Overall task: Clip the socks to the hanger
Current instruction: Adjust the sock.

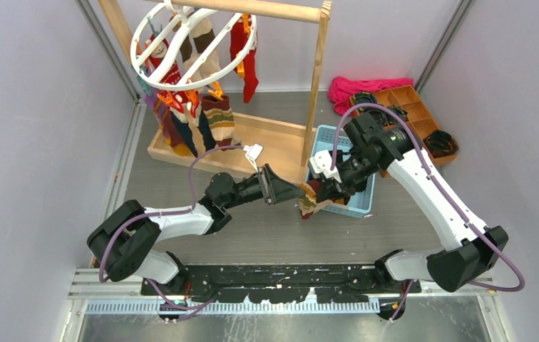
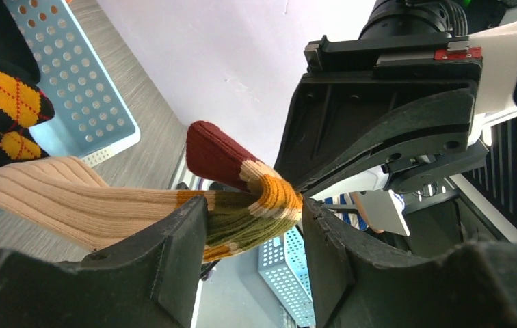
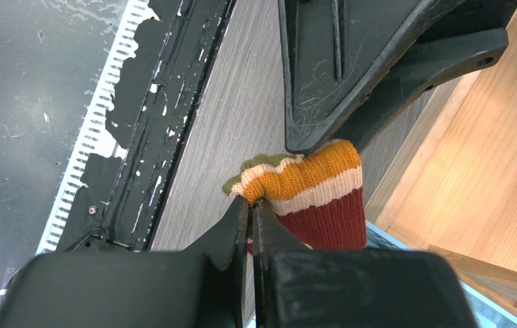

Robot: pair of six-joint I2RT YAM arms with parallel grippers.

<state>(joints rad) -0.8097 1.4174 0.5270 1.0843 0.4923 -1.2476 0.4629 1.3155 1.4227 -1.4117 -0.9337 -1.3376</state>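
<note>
Right wrist: right gripper [image 3: 250, 202] half-hides sock [image 3: 314, 181].

Right end effector [image 2: 297, 194] pinches the striped sock [image 2: 223, 162] at its orange band, between the parted left end effector [image 2: 253, 238] fingers

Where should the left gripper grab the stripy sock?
On the green-and-orange stripes, right beside where the right gripper pinches it. The sock is bunched into a narrow fold there, and it sits between the left gripper's open fingers. Close straight in from the left arm's side. The long beige leg hangs loose toward the basket, so it's probably floppier.
</note>
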